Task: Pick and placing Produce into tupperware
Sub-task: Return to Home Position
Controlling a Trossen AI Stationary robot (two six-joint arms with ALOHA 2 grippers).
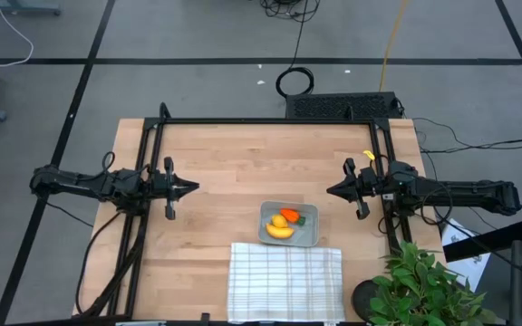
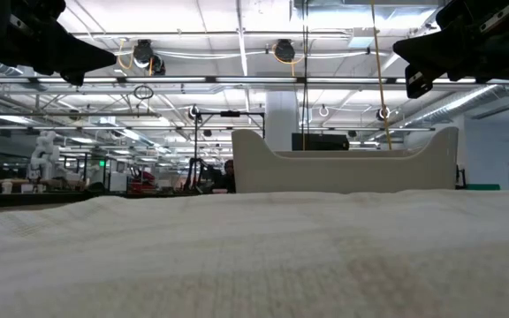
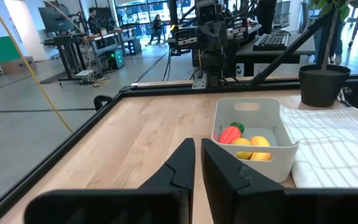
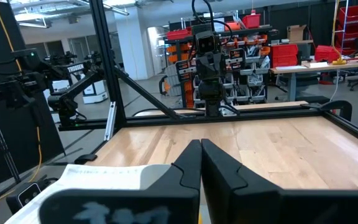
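Observation:
The grey tupperware (image 1: 289, 225) rests flat on the wooden table, just beyond the white checked cloth. Inside it lie the orange carrot (image 1: 291, 215) with its green top, the yellow lemon (image 1: 279, 221) and the curved banana (image 1: 281, 232). The left wrist view shows the same: tupperware (image 3: 253, 138), carrot (image 3: 230, 134), lemon (image 3: 243, 144), banana (image 3: 260, 149). My left gripper (image 1: 193, 188) hovers shut over the table's left side, pointing toward the middle. My right gripper (image 1: 331, 190) hovers shut over the right side, facing it. In the low view the tupperware (image 2: 343, 162) rises behind the cloth.
A white checked cloth (image 1: 285, 281) lies at the near edge, touching the tupperware's near side. A potted plant (image 1: 424, 288) stands at the near right corner. A black frame (image 1: 270, 120) borders the table. Bare wood lies between the two grippers.

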